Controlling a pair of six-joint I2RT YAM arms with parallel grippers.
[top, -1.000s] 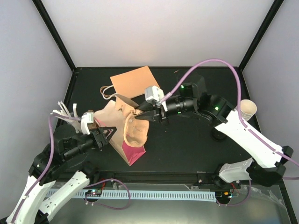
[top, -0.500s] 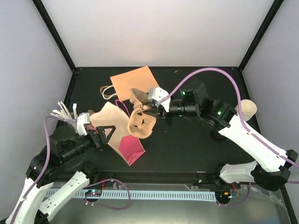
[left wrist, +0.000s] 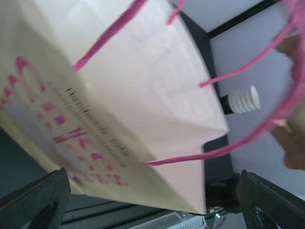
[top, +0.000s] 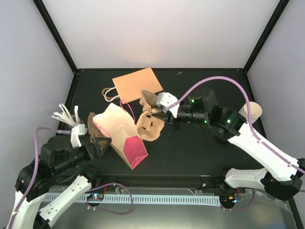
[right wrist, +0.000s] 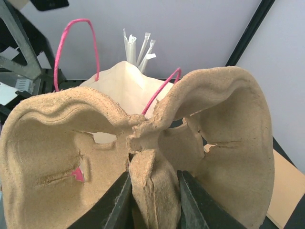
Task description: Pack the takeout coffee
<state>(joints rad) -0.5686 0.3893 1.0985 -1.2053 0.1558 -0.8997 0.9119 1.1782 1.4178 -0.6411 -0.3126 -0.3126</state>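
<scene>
From above, the cream-white ribbed paper takeout cup [top: 252, 110] shows little but its rim, the lower part out of sight, and the left wrist view renders it small and soft-edged. The cream paper bag with pink cord handles [left wrist: 143, 95] runs off that view's top and left edges — its lettering blurred but partly readable. In the right wrist view the brown moulded pulp carrier [right wrist: 224, 133] covers most of the bag and is cut off by the bottom edge.

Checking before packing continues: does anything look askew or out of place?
The cream paper bag with pink handles lies tipped over rather than upright. The right hand grips the brown moulded pulp carrier, tilted and empty, outside the bag.
</scene>
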